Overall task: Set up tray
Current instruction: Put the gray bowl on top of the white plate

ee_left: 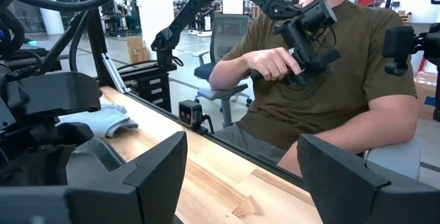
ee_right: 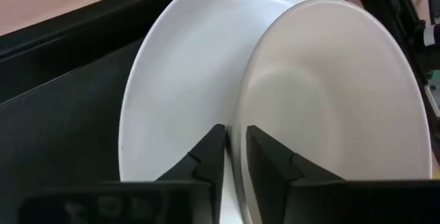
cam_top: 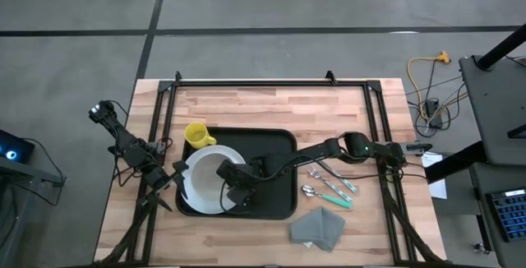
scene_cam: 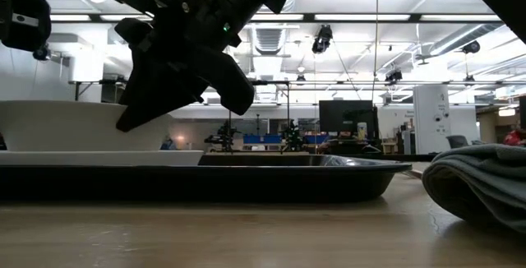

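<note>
A black tray [cam_top: 275,161] lies mid-table. On its left half sits a white plate [ee_right: 172,66], and a white bowl [ee_right: 330,93] stands on the plate. My right gripper [ee_right: 235,131] reaches in from the table's right and is shut on the bowl's rim. The yellow mug [cam_top: 197,135] stands at the tray's far left corner. Parked at the table's left edge, my left gripper [ee_left: 240,176] is open with nothing between its fingers. My right gripper has the bowl's rim [ee_right: 237,110] between its two fingers, one finger [ee_right: 275,162] inside the bowl and one [ee_right: 203,159] outside over the plate. The fingers slant down from the table's right, across the rim. The bowl stands level on the plate [scene_cam: 99,158].
Cutlery with teal handles [cam_top: 329,187] lies on the wood right of the tray. A folded grey napkin [cam_top: 319,227] lies near the front edge. A person [ee_left: 323,80] sits beyond the table's edge, seen in the left wrist view. A black frame [cam_top: 271,81] borders the table's far side.
</note>
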Tool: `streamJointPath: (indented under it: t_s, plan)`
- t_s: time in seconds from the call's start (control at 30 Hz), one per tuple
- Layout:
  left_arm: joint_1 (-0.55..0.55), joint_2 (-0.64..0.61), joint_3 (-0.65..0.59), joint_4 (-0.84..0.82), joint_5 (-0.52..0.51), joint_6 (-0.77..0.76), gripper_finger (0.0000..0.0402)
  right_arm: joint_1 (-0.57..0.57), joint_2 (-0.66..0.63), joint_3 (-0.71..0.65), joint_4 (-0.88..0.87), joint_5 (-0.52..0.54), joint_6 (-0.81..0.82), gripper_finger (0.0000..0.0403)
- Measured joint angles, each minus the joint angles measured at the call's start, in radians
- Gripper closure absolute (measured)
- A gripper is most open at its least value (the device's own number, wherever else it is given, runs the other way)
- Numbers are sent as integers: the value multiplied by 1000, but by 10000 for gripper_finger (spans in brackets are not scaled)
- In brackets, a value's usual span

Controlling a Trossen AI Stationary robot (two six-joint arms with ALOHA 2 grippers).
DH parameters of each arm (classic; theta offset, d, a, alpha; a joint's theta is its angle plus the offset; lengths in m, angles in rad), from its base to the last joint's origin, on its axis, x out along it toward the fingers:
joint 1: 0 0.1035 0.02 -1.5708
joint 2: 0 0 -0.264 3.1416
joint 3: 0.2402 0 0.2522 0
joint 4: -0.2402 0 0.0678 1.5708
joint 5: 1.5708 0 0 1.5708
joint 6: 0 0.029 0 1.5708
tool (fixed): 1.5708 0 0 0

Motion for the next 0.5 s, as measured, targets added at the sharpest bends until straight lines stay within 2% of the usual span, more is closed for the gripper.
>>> streamJointPath:
  t_s: [0.2, 0.5]
  plan:
    - [0, 0, 0, 0, 0, 0, 147, 0, 0, 0, 13, 0, 0, 328]
    - [0, 0, 0, 0, 0, 0, 147, 0, 0, 0, 69, -53, 34, 314]
